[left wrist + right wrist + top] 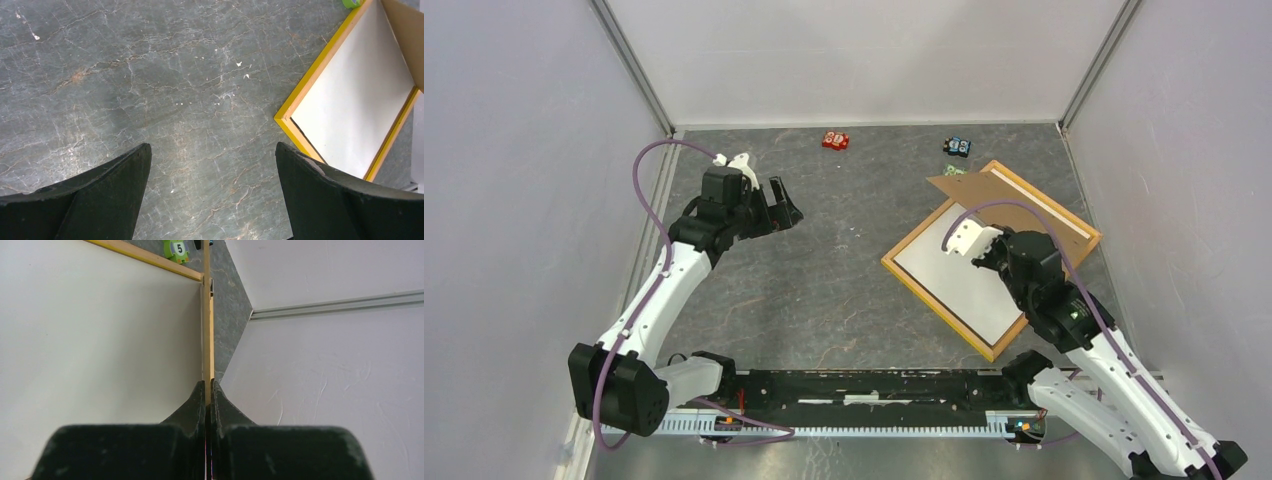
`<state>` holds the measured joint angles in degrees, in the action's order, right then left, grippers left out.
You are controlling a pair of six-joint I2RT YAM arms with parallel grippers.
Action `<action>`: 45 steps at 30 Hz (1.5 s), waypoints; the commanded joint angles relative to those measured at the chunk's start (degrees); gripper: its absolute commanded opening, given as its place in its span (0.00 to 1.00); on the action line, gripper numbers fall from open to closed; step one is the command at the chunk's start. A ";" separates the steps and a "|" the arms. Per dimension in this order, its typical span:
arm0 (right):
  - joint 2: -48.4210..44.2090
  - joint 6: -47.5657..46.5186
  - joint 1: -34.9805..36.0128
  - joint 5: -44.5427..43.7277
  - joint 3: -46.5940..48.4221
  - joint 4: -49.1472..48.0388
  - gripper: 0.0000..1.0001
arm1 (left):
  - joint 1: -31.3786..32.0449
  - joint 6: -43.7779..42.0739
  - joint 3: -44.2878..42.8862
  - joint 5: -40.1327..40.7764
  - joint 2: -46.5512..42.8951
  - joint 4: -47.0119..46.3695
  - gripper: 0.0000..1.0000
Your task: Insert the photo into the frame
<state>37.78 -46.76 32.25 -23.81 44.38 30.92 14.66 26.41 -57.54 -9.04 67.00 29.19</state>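
On the right of the tabletop (844, 280), the frame (934, 306) is being shown lying flat, with the photo (954, 280) inside its rails, white back up. A brown backing board (984, 190) is being held tilted over the frame's far part, its thin edge clenched by the right end effector (206, 390). Farther left, the left end effector (212, 150) is being held released above bare tabletop, well apart from the frame.
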 commanded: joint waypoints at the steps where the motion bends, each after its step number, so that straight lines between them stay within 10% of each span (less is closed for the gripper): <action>1: -1.69 -0.92 0.18 -2.12 0.84 -2.60 0.00 | 0.20 -2.51 0.15 -0.54 0.12 -2.57 1.00; 18: -1.16 -0.19 0.18 -7.16 -4.48 -6.09 0.04 | 0.19 -2.60 0.32 -0.80 -0.51 -2.52 1.00; 33: 1.12 8.82 0.48 6.37 -5.01 2.97 0.68 | 0.19 -2.59 0.67 -0.85 -0.30 -2.83 1.00; 36: 3.19 8.98 0.42 14.74 -3.82 7.61 0.98 | 0.20 -2.67 1.00 -0.59 -0.34 -2.91 1.00; 45: 5.85 10.31 0.40 34.02 3.69 14.84 0.98 | 0.20 -2.51 1.80 -0.89 0.19 -3.44 1.00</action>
<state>44.34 -38.46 32.62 0.40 41.36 45.01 14.66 26.41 -55.86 -9.26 67.02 28.14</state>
